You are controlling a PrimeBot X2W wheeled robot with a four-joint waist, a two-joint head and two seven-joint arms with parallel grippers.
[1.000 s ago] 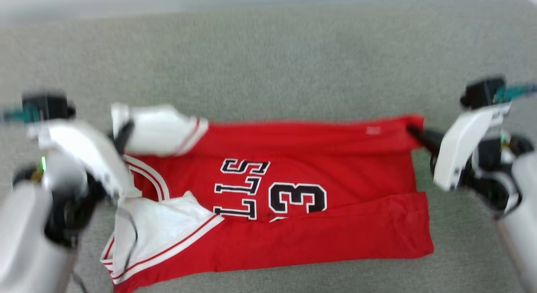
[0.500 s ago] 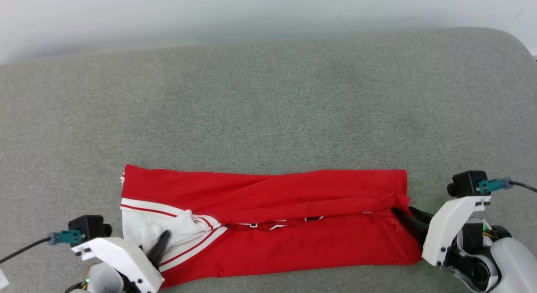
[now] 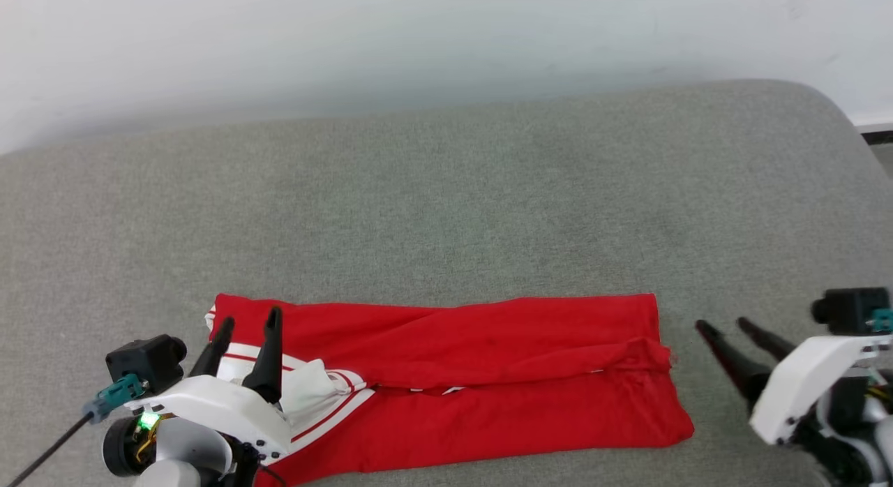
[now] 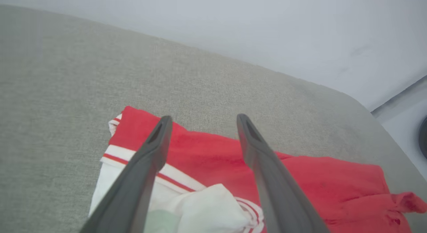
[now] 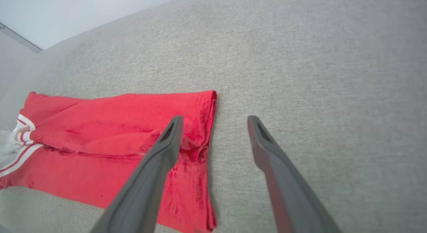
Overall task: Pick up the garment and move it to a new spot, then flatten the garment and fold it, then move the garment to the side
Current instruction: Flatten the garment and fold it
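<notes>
While garment lies folded on grey cushion, left claw wide above it, right claw wide beside.

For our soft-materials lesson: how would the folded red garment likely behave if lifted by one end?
The garment is probably floppy: its wrinkled layers lie limp on the grey cushion, so a lifted end would likely droop and unfold. It looks thin, so probably light for its size. Pushed, it may bunch rather than slide on that textured fabric.
</notes>
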